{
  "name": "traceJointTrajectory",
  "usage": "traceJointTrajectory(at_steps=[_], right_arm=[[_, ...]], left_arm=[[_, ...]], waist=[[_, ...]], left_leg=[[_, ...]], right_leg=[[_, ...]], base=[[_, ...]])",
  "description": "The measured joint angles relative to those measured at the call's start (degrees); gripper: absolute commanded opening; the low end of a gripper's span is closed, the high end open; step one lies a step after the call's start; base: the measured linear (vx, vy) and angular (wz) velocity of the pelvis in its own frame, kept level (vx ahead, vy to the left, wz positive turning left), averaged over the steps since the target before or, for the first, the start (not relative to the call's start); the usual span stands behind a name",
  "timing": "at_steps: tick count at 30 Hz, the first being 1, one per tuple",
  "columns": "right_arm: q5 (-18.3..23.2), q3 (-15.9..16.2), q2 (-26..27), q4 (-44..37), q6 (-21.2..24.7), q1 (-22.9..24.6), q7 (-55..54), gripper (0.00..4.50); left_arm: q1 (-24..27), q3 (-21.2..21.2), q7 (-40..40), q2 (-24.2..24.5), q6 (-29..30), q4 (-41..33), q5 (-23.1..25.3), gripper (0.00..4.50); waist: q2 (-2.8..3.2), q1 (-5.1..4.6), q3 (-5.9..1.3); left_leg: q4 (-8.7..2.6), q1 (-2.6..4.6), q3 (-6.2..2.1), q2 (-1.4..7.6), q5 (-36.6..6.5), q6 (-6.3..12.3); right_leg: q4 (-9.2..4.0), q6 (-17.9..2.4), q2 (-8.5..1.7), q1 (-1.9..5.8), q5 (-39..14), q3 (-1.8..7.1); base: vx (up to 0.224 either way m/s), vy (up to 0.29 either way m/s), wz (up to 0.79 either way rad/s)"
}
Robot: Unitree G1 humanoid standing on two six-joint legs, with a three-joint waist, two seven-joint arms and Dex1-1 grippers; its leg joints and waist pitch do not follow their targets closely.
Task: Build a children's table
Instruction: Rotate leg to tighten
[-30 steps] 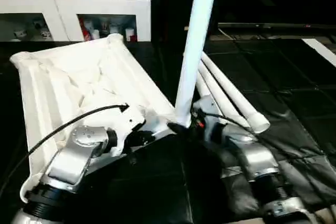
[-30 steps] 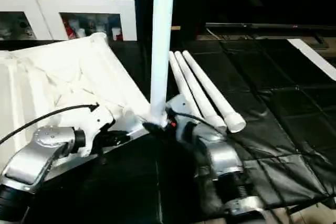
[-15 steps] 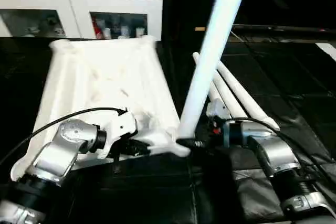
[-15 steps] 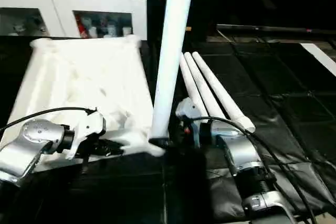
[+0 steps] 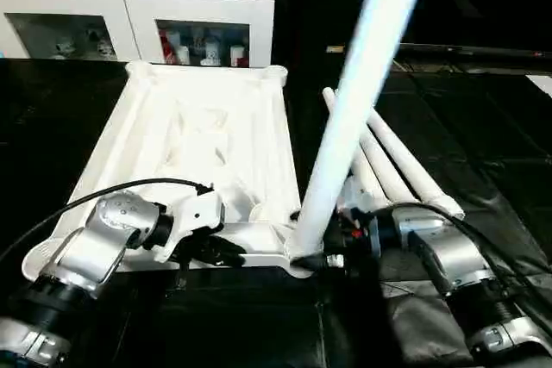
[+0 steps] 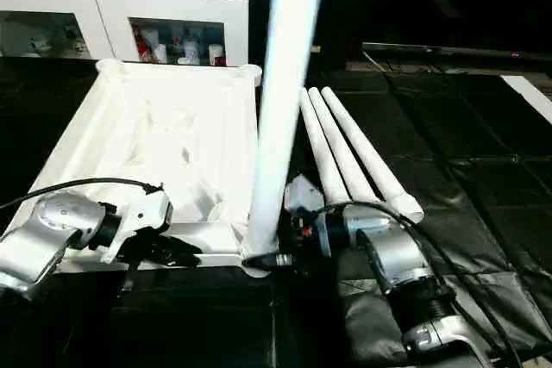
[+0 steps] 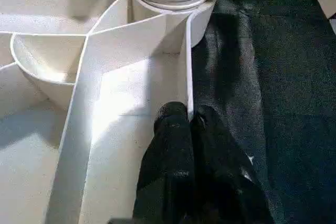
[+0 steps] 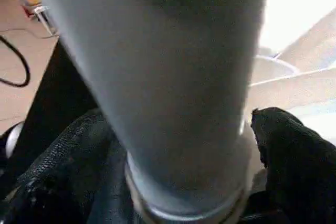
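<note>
The white table top (image 5: 207, 135) lies upside down on the black mat, its ribbed underside facing up. One long white leg (image 5: 354, 109) stands in the near right corner socket (image 7: 173, 9), leaning its upper end to the right. My right gripper (image 5: 321, 258) is shut on this leg just above the socket, with black fingers (image 8: 294, 150) on both sides of it. My left gripper (image 7: 190, 121) is shut on the thin near rim wall (image 7: 188, 66) of the table top, close to that same corner. Three more legs (image 5: 405, 165) lie side by side on the mat to the right.
A white cabinet (image 5: 129, 6) with glass-fronted shelves stands behind the table top. The black mat (image 5: 483, 127) spreads to the right and the front. A black cable (image 5: 103, 196) loops over my left forearm.
The view has shifted. The table top has swung round and now lies squarer to me. The held leg leans further right at its top. Both grippers keep their hold.
</note>
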Motion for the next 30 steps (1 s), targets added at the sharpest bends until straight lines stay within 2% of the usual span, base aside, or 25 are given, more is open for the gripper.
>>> traceJointTrajectory(at_steps=[7, 8, 14, 17, 18, 30], right_arm=[[0.0, 0.0, -0.4, -1.1, -0.3, 0.1, 0.4, 3.83], [0.0, 0.0, -0.4, -1.1, -0.4, 0.1, 0.4, 3.63], [0.0, 0.0, -0.5, -1.1, -0.4, 0.1, 0.3, 3.16], [0.0, 0.0, -0.5, -1.1, -0.4, 0.1, 0.2, 3.06], [0.0, 0.0, -0.5, -1.1, -0.4, 0.1, 0.2, 2.83], [0.5, 0.0, -0.5, -1.1, -0.5, 0.5, -0.1, 2.66]], left_arm=[[-0.2, -0.1, 0.0, -0.1, -0.8, 0.8, 0.0, 0.0], [-0.3, -0.1, 0.0, -0.1, -0.9, 0.9, 0.0, 0.0], [-0.6, -0.2, -0.5, -0.1, -1.7, 1.7, 0.0, 0.0], [-0.6, -0.2, -0.7, -0.1, -1.8, 1.8, 0.0, 0.0], [-0.6, -0.2, -0.7, -0.1, -1.8, 1.8, 0.0, 0.0], [-0.6, -0.2, -0.6, -0.1, -1.9, 1.8, 0.1, 0.0]], waist=[[-0.01, 0.01, -0.01], [-0.01, 0.01, -0.01], [-0.02, 0.09, -0.01], [-0.02, 0.12, -0.01], [-0.02, 0.12, -0.02], [-0.04, 0.13, -0.03]], left_leg=[[0.0, 0.03, 0.0, 0.0, 0.0, 0.0], [0.0, 0.03, 0.0, 0.0, 0.0, 0.0], [0.01, 0.02, 0.0, 0.0, 0.0, 0.0], [0.02, 0.01, 0.0, 0.0, 0.0, 0.0], [0.02, 0.01, 0.0, 0.0, 0.0, 0.0], [0.03, 0.01, 0.0, 0.0, 0.0, 0.0]], right_leg=[[0.04, 0.0, 0.0, 0.01, 0.0, 0.0], [0.05, 0.0, 0.0, 0.01, 0.0, 0.0], [0.06, 0.0, 0.0, 0.01, 0.0, 0.0], [0.06, 0.0, -0.01, 0.01, 0.0, 0.0], [0.06, 0.0, -0.01, 0.01, 0.0, 0.0], [0.06, 0.0, -0.01, 0.02, 0.0, 0.0]], base=[[0.0, 0.0, 0.0], [0.0, 0.0, 0.0], [0.0, 0.0, 0.0], [0.0, 0.0, 0.0], [0.0, 0.0, 0.0], [0.0, 0.0, 0.0]])
